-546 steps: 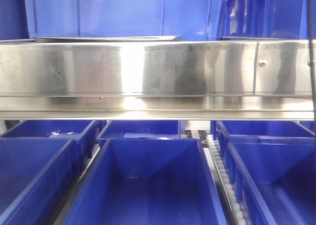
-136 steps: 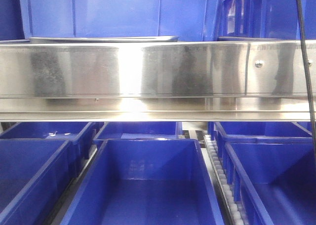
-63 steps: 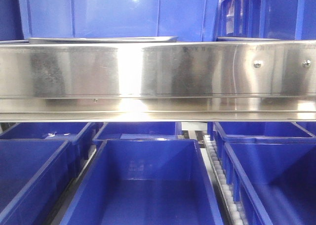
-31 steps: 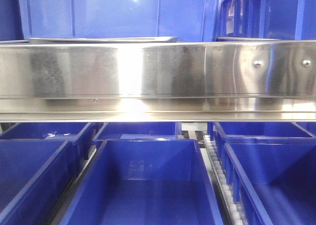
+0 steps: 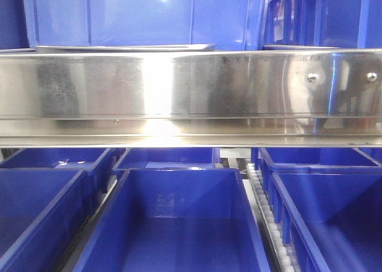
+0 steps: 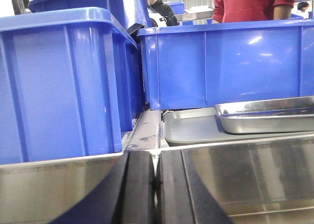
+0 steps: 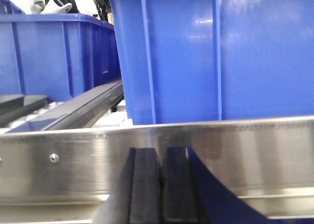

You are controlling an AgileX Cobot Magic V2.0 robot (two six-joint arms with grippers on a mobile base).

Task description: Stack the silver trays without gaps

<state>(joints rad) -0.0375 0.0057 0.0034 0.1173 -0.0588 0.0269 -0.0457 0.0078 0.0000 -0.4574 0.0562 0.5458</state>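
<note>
Steel shelf panel [image 5: 191,93] above blue bins [image 5: 179,224].

Warehouse: blue bins [image 5: 185,218] on roller racks [image 5: 268,218].

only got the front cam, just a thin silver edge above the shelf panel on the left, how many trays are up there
Observer: Two, in the left wrist view. An upper tray lies over a lower tray, shifted sideways, so the rims are not lined up.
Operator: any fingers on them
Observer: No. The left gripper is shut on nothing, on the near side of the shelf panel.
Operator: and the right
Observer: The right gripper is shut too, facing the panel with a blue bin behind it; no tray in its view.
</note>
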